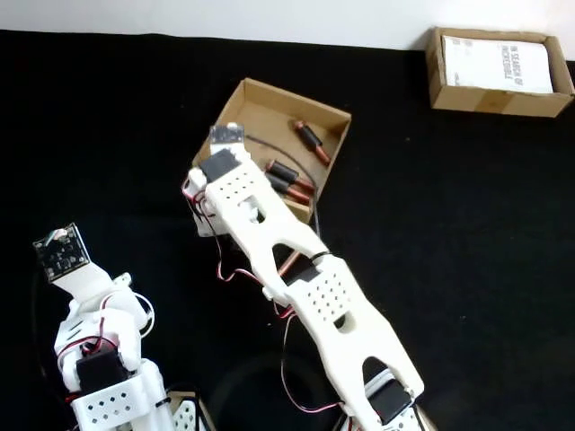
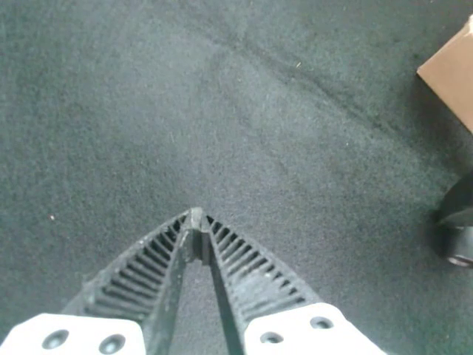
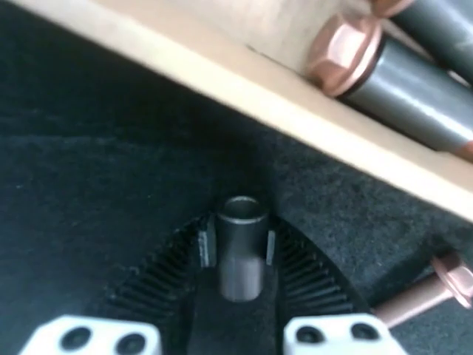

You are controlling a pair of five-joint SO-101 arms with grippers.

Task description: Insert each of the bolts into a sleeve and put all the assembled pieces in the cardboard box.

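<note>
My right gripper (image 3: 238, 235) is pinching a dark sleeve (image 3: 240, 262) just outside the wall of the cardboard box (image 1: 296, 97), with a loose bolt (image 3: 427, 290) on the black cloth (image 3: 89, 163) near it. I count three assembled pieces (image 1: 289, 173) lying in the box. My left gripper (image 2: 196, 220) is pressed together over the cloth.

Assembled piece (image 3: 414, 85) partly off-frame

The worktop (image 2: 222, 111) wears black matt cloth, felt-like with a fine nap. The cardboard box (image 1: 269, 112) is plain, dull brown board. The bolts (image 3: 344, 44) show a coppery metallic sheen; the sleeve (image 3: 240, 251) is smooth dark grey, faintly glossy. The arms (image 1: 332, 305) are white matt plastic, their jaws ribbed black.
</note>
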